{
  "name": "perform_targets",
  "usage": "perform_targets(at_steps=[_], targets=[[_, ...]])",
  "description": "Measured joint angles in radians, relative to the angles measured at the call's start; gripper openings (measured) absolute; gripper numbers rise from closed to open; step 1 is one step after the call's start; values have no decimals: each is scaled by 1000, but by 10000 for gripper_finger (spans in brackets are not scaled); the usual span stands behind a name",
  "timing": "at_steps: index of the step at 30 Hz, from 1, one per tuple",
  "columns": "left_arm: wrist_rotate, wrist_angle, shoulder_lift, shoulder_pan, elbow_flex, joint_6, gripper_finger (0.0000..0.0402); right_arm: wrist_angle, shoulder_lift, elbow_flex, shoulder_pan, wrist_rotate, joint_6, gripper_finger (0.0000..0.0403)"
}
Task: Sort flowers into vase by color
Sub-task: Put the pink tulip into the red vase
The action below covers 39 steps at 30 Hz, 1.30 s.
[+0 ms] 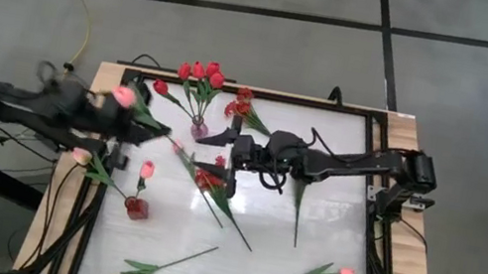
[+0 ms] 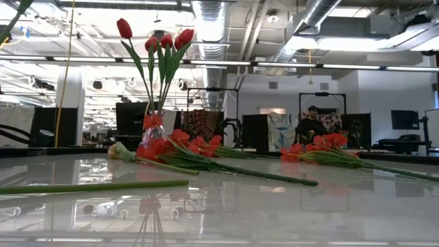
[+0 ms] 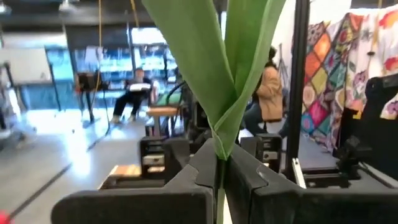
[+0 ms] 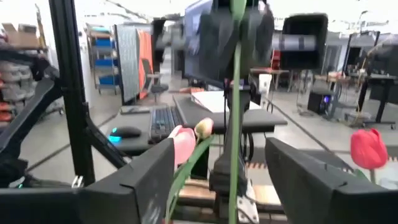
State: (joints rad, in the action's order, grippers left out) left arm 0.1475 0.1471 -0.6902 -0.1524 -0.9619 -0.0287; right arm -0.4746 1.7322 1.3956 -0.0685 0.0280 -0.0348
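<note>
My left gripper (image 3: 219, 180) pinches a pink tulip's stem (image 3: 219, 186) for carrying; my right gripper (image 4: 221, 168) stands wide, empty.

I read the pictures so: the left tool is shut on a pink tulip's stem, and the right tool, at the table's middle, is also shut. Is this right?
One part is wrong: the right tool is open, not shut; the right wrist view shows its fingers standing wide apart. The rest holds: the left tool is shut on the pink tulip stem, and the right tool is at the table's middle.
</note>
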Motion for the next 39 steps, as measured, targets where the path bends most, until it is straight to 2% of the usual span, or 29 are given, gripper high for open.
perform_targets(at_steps=[3,6,12,18,27,39], targets=[[4,248,-3,-1,-164,90,0,83,-38,0,0,-1,0,289],[3,431,-10,-4,-275,172,0,167,-70,0,1,-1,0,291],[15,625,25,-18,-334,272,0,280,-88,0,1,-5,6,291],[8,697,75,-19,-262,353,0,343,-74,0,-8,-8,9,291],[-114,692,161,-19,-120,440,0,370,-74,0,-15,-11,11,291],[-190,529,332,-19,122,430,0,371,-74,0,-14,-11,11,291]])
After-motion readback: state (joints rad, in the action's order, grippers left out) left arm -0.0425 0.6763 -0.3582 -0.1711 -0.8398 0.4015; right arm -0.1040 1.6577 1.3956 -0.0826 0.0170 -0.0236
